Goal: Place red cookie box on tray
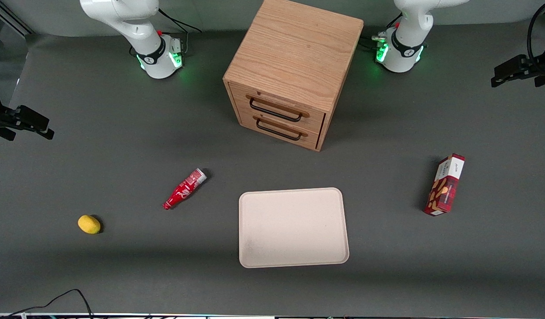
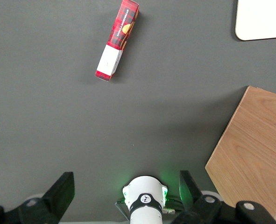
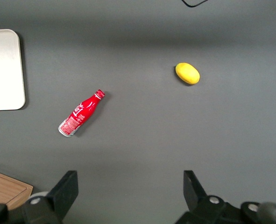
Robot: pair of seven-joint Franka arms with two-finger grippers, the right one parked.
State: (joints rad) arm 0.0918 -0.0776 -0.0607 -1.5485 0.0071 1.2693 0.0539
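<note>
The red cookie box (image 1: 445, 185) lies on the grey table toward the working arm's end, apart from everything else. It also shows in the left wrist view (image 2: 117, 39), with its white end panel toward the arm's base. The beige tray (image 1: 294, 228) lies flat, with nothing on it, nearer the front camera than the wooden cabinet; one corner of it shows in the left wrist view (image 2: 261, 21). My left gripper (image 2: 127, 196) is open and holds nothing. It hangs high above the table near its arm's base, well away from the box, and shows at the front view's edge (image 1: 502, 75).
A wooden two-drawer cabinet (image 1: 294, 71) stands mid-table between the arm bases. A small red bottle (image 1: 183, 189) lies beside the tray toward the parked arm's end. A yellow lemon (image 1: 89, 224) lies farther that way. A black cable (image 1: 68, 297) loops at the front edge.
</note>
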